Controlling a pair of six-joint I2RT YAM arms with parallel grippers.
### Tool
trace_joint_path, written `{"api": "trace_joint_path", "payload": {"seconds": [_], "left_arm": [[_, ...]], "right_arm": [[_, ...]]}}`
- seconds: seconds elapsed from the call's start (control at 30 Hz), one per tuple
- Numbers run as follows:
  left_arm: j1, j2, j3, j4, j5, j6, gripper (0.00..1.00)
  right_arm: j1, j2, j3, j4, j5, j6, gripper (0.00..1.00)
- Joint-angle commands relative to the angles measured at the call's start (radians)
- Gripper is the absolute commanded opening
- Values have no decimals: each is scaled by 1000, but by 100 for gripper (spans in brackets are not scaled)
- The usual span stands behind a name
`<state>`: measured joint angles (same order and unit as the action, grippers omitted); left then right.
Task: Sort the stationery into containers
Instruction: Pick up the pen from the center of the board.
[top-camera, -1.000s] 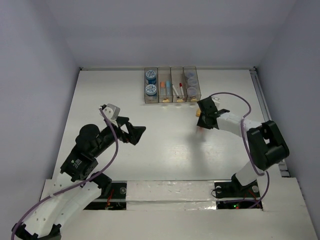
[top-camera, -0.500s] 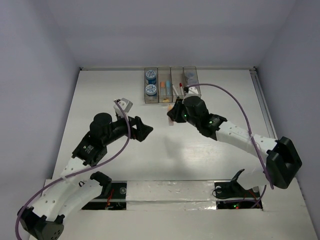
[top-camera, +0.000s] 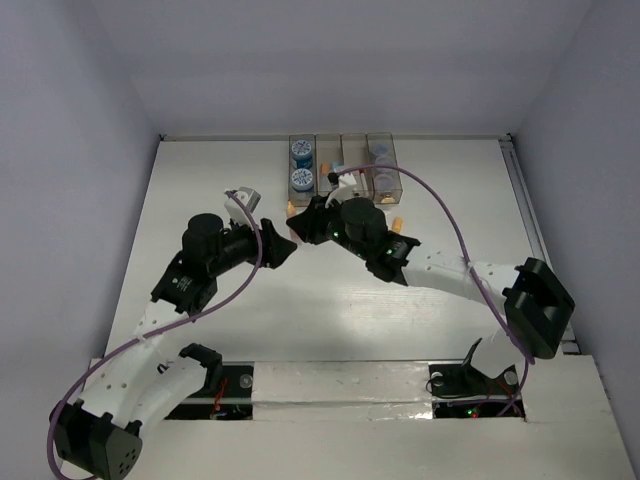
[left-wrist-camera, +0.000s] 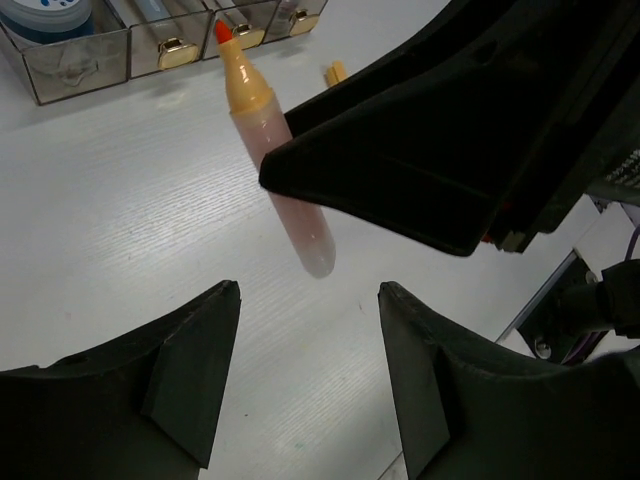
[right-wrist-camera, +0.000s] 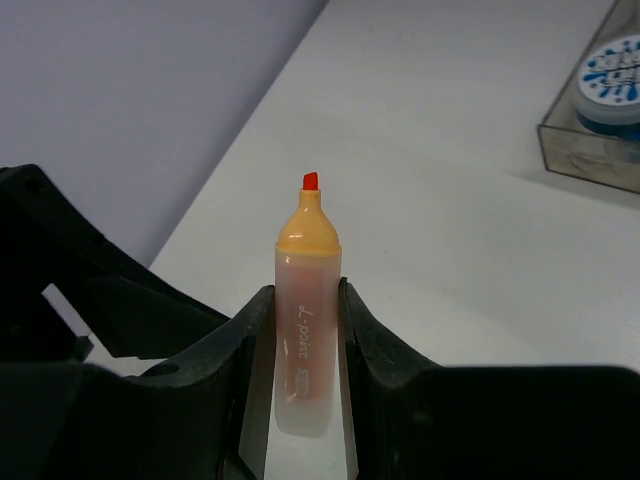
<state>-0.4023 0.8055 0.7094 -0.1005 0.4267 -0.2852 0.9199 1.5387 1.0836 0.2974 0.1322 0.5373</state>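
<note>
Right gripper (right-wrist-camera: 303, 298) swung left, highlighter (left-wrist-camera: 276, 150) tip toward bins (left-wrist-camera: 78, 76)

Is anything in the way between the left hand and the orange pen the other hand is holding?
No, nothing visible. The orange pen hangs in open air just ahead of the left hand, whose fingers are apart. Only the right hand, gripping the pen's middle, is close.

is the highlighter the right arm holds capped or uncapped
Uncapped: the highlighter shows a bare red tip above its orange collar.
</note>
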Motion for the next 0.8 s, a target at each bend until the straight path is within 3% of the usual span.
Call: {"api": "trace_joint_path", "payload": {"seconds": [0.0, 0.5, 0.57, 0.63, 0.7, 0.77], "left_arm": [[14, 3, -4, 59, 38, 0, 53], [33, 1, -1, 50, -2, 3, 26], [33, -8, 1, 47, -20, 4, 10], [42, -17, 1, 47, -28, 6, 0], [42, -25, 1, 47, -32, 7, 0], [42, -32, -1, 47, -31, 11, 0]], "right_arm": [[27, 14, 55, 161, -26, -14, 18], [102, 32, 68, 204, -25, -16, 19], [102, 31, 61, 198, -10, -14, 19], [102, 24, 55, 177, 9, -11, 20], [102, 9, 36, 172, 20, -14, 26], [102, -21, 29, 143, 32, -29, 42]]}}
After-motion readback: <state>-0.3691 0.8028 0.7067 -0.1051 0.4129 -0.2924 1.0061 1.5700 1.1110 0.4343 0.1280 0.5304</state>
